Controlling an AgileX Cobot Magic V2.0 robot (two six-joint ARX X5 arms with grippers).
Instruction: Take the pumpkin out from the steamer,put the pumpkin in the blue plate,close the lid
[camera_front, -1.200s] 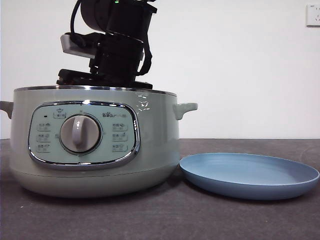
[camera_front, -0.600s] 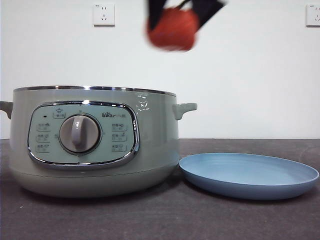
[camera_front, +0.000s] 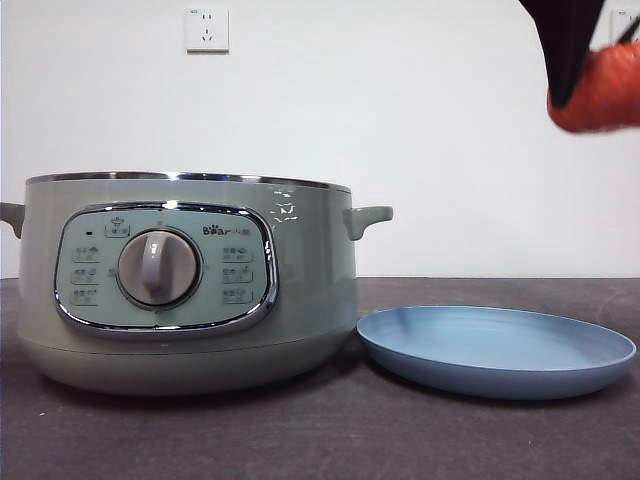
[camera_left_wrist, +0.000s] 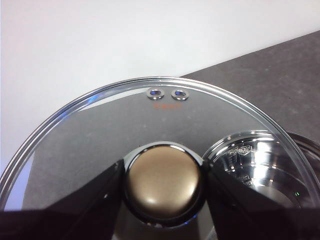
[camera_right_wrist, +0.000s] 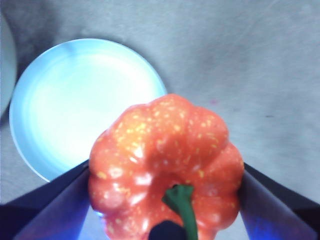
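My right gripper (camera_front: 590, 85) is shut on the orange-red pumpkin (camera_front: 602, 92) and holds it high at the top right of the front view, above the far right part of the blue plate (camera_front: 497, 350). The right wrist view shows the pumpkin (camera_right_wrist: 167, 165) with its green stem between the jaws, and the blue plate (camera_right_wrist: 75, 105) below it on the table. The open sage-green steamer (camera_front: 185, 280) stands left of the plate. My left gripper (camera_left_wrist: 162, 182) is shut on the knob of the glass lid (camera_left_wrist: 100, 130), held off the steamer, whose chrome rim (camera_left_wrist: 260, 165) shows beneath.
The dark grey table (camera_front: 320, 440) runs across the front. A white wall with sockets (camera_front: 207, 28) stands behind. The steamer's side handle (camera_front: 368, 218) points toward the plate.
The right gripper rose out of the steamer with the pumpkin and has carried it to the right, from above the steamer to above the plate's right side.
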